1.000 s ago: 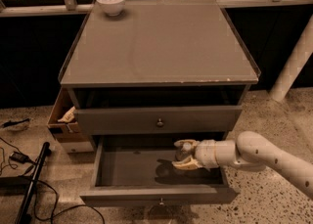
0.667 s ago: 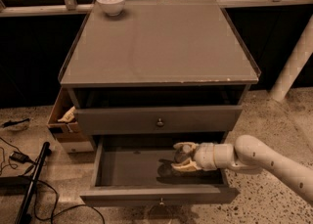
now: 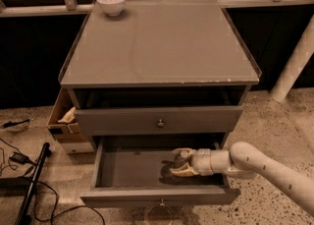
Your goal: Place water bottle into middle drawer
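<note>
Clear plastic of the water bottle (image 3: pixel 182 160) barely showing, pinched between the 2 pale fingers of the hand (image 3: pixel 174 162), low inside the open middle drawer (image 3: pixel 132 171), toward its right side. Risk if released on its side: a roll across the flat grey floor. Risk on withdrawal: a knock against the upper drawer (image 3: pixel 159 120) just above, or the bottle dragged back out.
</note>
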You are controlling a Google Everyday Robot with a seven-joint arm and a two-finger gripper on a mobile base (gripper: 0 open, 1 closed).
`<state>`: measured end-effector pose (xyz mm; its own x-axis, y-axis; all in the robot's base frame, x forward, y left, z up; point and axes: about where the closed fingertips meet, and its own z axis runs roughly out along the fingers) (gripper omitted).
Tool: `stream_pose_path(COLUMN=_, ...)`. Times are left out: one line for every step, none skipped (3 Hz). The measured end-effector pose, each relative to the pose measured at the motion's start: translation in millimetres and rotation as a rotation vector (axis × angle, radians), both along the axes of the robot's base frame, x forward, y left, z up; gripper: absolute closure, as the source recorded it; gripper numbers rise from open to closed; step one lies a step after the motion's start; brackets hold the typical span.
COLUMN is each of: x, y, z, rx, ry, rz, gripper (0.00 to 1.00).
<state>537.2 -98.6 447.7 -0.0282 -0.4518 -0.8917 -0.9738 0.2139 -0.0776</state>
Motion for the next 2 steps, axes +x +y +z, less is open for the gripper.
stream_pose_path(x=0.0, y=0.0, z=3.0, rx=0.0, ry=0.0, rz=0.0, gripper=1.0)
stream_pose_path(x=3.0, y=2.1, z=1.1, rx=-0.004, ry=0.01, rz=0.0, gripper=1.0)
